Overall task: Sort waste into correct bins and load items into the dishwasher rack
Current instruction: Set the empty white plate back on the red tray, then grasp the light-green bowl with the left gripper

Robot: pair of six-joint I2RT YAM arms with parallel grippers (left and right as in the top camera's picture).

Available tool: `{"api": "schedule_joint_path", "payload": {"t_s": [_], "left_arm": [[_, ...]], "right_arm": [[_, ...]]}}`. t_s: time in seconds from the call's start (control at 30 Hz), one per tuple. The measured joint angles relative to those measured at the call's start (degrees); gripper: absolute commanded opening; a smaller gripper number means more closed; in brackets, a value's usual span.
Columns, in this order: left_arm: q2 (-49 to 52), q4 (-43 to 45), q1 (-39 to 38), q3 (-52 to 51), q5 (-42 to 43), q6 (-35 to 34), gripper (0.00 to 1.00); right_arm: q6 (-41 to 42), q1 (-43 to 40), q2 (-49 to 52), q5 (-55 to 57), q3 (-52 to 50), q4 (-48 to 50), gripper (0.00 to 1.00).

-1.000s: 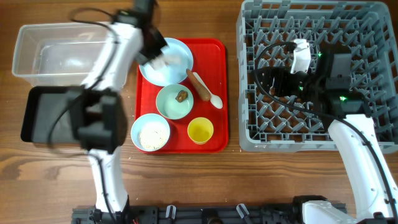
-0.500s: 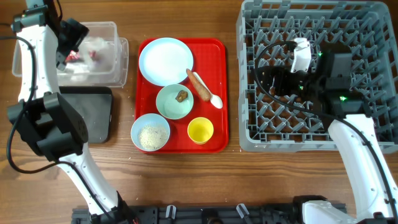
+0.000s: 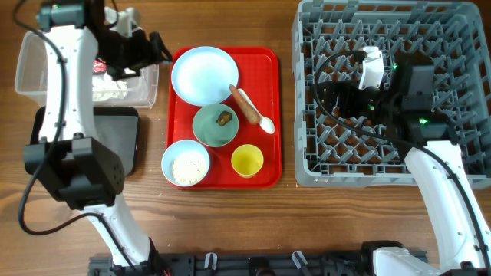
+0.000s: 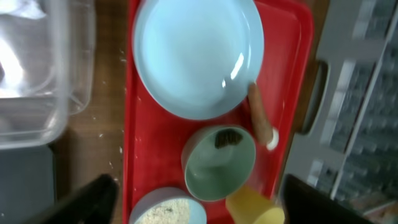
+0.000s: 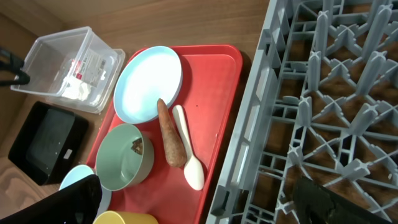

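Note:
My left gripper (image 3: 149, 50) stands open and holds nothing, above the gap between the clear tub (image 3: 34, 54) and the red tray. In its wrist view the open left gripper (image 4: 199, 186) looks down on the white plate (image 4: 196, 56), the green bowl (image 4: 217, 165) with a brown lump (image 4: 225, 138), the sausage stick (image 4: 261, 118), the yellow cup (image 4: 252, 208) and the rice bowl (image 4: 168, 210). A red wrapper (image 3: 97, 67) and a white tissue (image 3: 107, 88) lie in the tub. The white spoon (image 3: 263, 123) lies beside the stick. My right gripper (image 3: 326, 100) hangs open over the grey rack (image 3: 460, 92).
The black tray (image 3: 84, 142) lies in front of the clear tub, left of the red tray (image 3: 268, 172). A white tag and black cables on the right arm sit over the rack's middle. Bare wood runs along the table's front edge.
The left arm went from the plate to the tub, opened, and has now swung back to the tub's right edge. Wrapper and tissue now lie in the tub. The right arm has not moved.

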Motion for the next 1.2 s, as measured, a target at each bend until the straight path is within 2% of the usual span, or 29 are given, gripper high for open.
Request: {"api": "schedule_joint_path", "payload": {"t_s": [0.1, 0.2, 0.27, 0.37, 0.53, 0.6, 0.7, 0.8, 0.87, 0.93, 1.07, 1.1, 1.2], "left_arm": [[0.00, -6.73, -5.95, 0.02, 0.24, 0.39, 0.89], [0.00, -9.33, -12.04, 0.02, -1.79, -0.57, 0.85], [0.00, -8.92, -17.53, 0.02, -7.13, -3.74, 0.80], [-0.17, -1.44, -25.51, -1.03, -12.33, -10.14, 0.77], [-0.52, 22.34, -32.63, -13.66, -16.46, -22.67, 0.73], [-0.39, 24.39, -33.40, -17.16, -17.22, -26.80, 0.77], [-0.39, 20.48, -33.44, -18.23, -17.88, -28.63, 0.76], [-0.35, 20.85, -34.91, -24.92, -18.53, -28.57, 0.68], [-0.33, 21.14, -35.56, -28.02, -19.39, -28.46, 0.56], [-0.31, 22.12, -35.63, -29.99, -20.44, -28.15, 0.46], [-0.31, 25.22, -35.63, -32.11, -21.75, -28.17, 0.33], [-0.31, 26.10, -35.63, -33.09, -22.14, -28.17, 0.24], [-0.31, 26.82, -35.63, -33.94, -23.04, -28.20, 0.18]], "right_arm": [[0.00, 0.00, 0.00, 0.02, 0.00, 0.02, 1.00], [0.00, 0.00, 0.00, 0.02, 0.00, 0.02, 1.00], [0.00, 0.00, 0.00, 0.02, 0.00, 0.02, 1.00], [0.00, 0.00, 0.04, 0.02, 0.00, 0.04, 1.00], [0.00, 0.00, 0.11, 0.02, 0.02, 0.00, 1.00], [0.00, 0.00, 0.15, 0.02, 0.02, 0.02, 1.00], [0.00, 0.00, 0.20, 0.02, 0.02, 0.09, 1.00], [0.00, 0.00, 0.20, 0.09, 0.02, 0.20, 1.00], [0.00, 0.00, 0.20, 0.11, 0.02, 0.22, 1.00], [0.02, 0.00, 0.20, 0.11, 0.02, 0.22, 1.00], [0.04, 0.00, 0.20, 0.24, 0.02, 0.22, 1.00], [0.04, 0.00, 0.20, 0.24, 0.02, 0.22, 1.00], [0.46, 0.00, 0.20, 0.28, 0.02, 0.22, 1.00]]}}
